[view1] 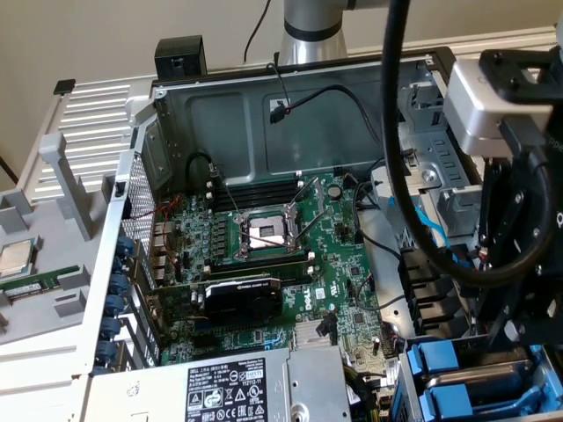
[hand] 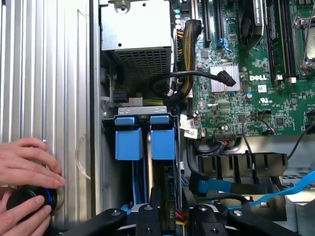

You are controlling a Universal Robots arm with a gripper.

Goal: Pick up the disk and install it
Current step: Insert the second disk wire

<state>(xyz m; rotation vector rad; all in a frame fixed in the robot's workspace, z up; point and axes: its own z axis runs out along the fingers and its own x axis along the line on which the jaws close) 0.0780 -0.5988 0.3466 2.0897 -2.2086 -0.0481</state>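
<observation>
The gripper (hand: 172,219) hangs over the drive bay of the open computer case (view1: 264,114). Its fingers (hand: 147,216) stand slightly apart, straddling the disk (hand: 162,142), which sits upright in the bay beside another blue-fronted carrier (hand: 125,140). A person's hand (hand: 24,162) rests on a round black knob (hand: 29,199).

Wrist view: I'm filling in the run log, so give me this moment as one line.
gripper: above drive bay | blue carriers: two seated side by side | a person's hand: on black knob | motherboard: exposed
</observation>
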